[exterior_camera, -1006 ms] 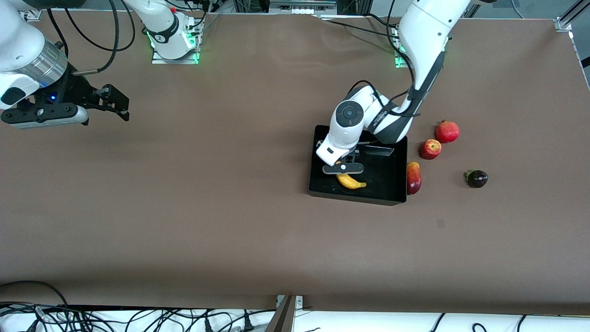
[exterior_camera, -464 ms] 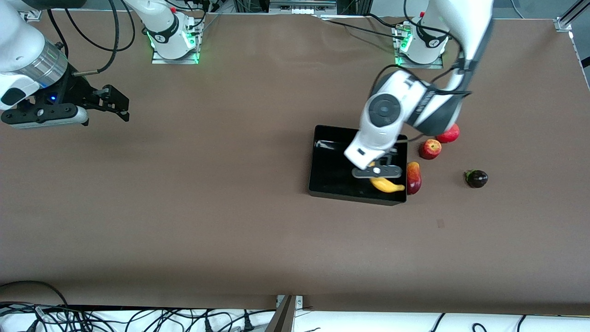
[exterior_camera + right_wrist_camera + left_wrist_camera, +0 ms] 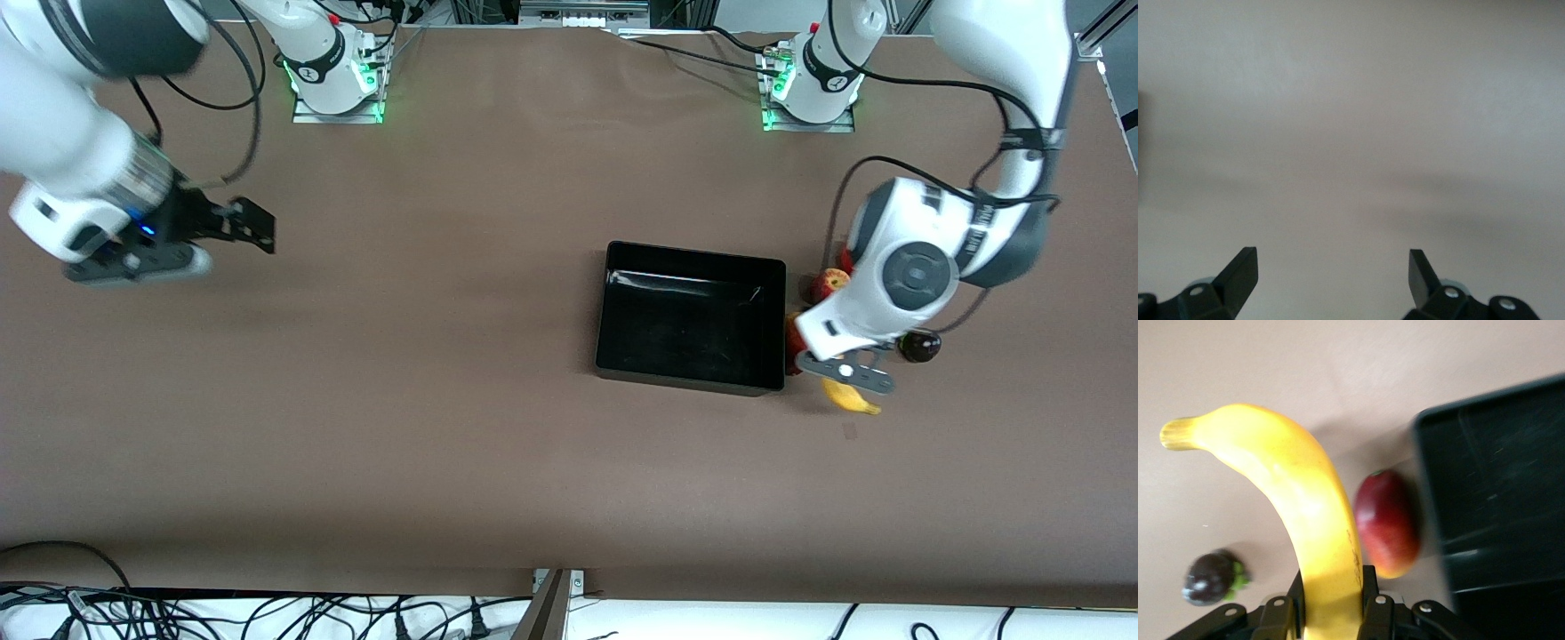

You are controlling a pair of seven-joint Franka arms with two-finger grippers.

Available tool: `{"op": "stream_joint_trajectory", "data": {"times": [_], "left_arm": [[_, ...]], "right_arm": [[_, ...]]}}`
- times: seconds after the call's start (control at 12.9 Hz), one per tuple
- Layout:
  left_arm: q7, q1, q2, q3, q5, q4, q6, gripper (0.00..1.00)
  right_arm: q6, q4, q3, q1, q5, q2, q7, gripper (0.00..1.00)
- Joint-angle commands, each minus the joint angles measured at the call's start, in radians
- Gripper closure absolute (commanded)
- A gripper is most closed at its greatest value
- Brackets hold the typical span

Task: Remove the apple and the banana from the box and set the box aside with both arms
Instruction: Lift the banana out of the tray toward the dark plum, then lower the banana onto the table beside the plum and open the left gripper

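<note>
We hold the banana [image 3: 1305,513] tight in our left gripper [image 3: 846,373], up in the air over the bare table [image 3: 444,427], just past the box [image 3: 692,318] at the left arm's end. The box looks empty now. The apple [image 3: 829,283] already sits on the table beside the box, near the red-and-yellow mango-like fruit [image 3: 1386,523] that rests just beside the box wall, and a small dark purple fruit [image 3: 1210,577] lies close by. So we think the banana step is almost done. Next we need to lower the banana onto a free spot and let go. Our right gripper [image 3: 233,227] moves down with its fingers wide apart over the table at the right arm's end. After that, both arms must reach the box to push it aside.
</note>
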Motion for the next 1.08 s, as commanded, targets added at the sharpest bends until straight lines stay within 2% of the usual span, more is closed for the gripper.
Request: {"op": "stream_joint_trajectory", "data": {"times": [0.0, 0.15, 0.39, 0.46, 0.54, 0.62, 0.85, 1.01], "left_arm": [[0.169, 0.080, 0.039, -0.003, 0.000, -0.016, 0.049, 0.98], [0.310, 0.152, 0.082, -0.003, -0.035, -0.065, 0.206, 0.94], [0.374, 0.171, 0.113, -0.003, -0.072, -0.131, 0.313, 0.89], [0.371, 0.171, 0.119, -0.003, -0.073, -0.153, 0.334, 0.67], [0.364, 0.171, 0.124, -0.003, -0.108, -0.167, 0.340, 0.01], [0.369, 0.170, 0.119, -0.003, -0.148, -0.167, 0.333, 0.00], [0.360, 0.168, 0.054, -0.009, -0.158, -0.156, 0.305, 0.00], [0.354, 0.160, -0.015, -0.012, -0.170, -0.100, 0.179, 0.00]], "right_arm": [[-0.027, 0.017, 0.002, 0.058, -0.004, 0.041, -0.001, 0.00], [0.028, 0.017, 0.002, 0.132, 0.002, 0.088, 0.066, 0.00], [0.147, 0.021, 0.002, 0.279, 0.016, 0.173, 0.354, 0.00], [0.198, 0.023, 0.002, 0.333, 0.016, 0.202, 0.449, 0.00], [0.239, 0.024, 0.002, 0.380, 0.017, 0.240, 0.535, 0.00], [0.298, 0.024, 0.002, 0.438, 0.014, 0.274, 0.632, 0.00], [0.514, 0.027, 0.002, 0.578, 0.008, 0.383, 0.916, 0.00], [0.589, 0.030, -0.001, 0.646, -0.001, 0.443, 1.002, 0.00]]}}
